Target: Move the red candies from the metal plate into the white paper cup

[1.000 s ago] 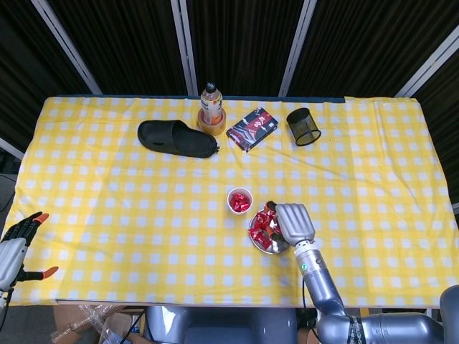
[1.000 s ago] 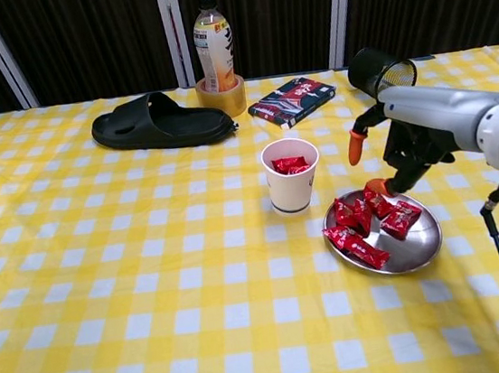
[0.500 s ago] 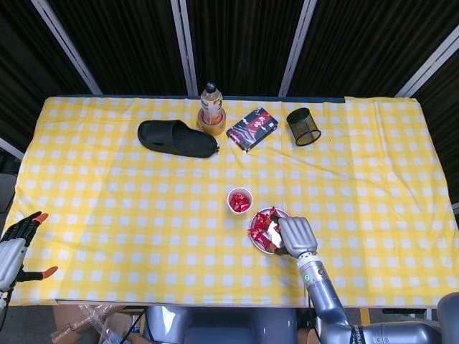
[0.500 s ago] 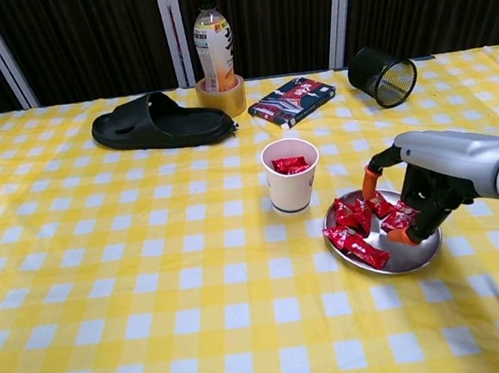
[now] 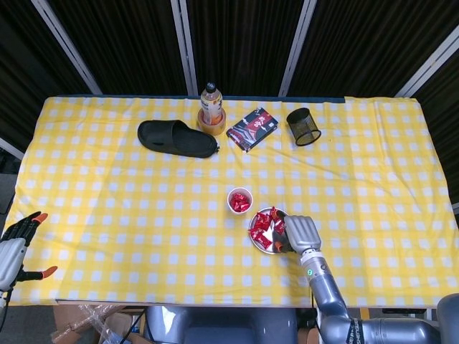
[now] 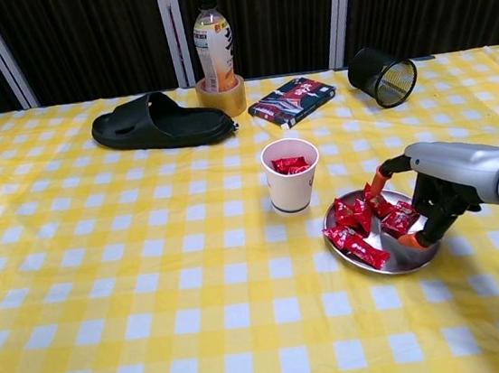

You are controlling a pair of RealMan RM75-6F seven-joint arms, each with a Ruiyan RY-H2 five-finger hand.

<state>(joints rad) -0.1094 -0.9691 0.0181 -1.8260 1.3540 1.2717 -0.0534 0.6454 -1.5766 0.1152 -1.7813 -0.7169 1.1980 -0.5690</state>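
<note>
— Could we read anything on the bottle (image 6: 212, 33) or the book (image 6: 292, 100)?
— No. We saw a printed label on the bottle and red markings on the book's dark cover, but both were too small and blurred to make out.

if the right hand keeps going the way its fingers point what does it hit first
Most likely the red candies on the metal plate. The right hand sits at the plate's right edge, its fingertips aimed down and left at them. Contact isn't clear yet.
</note>
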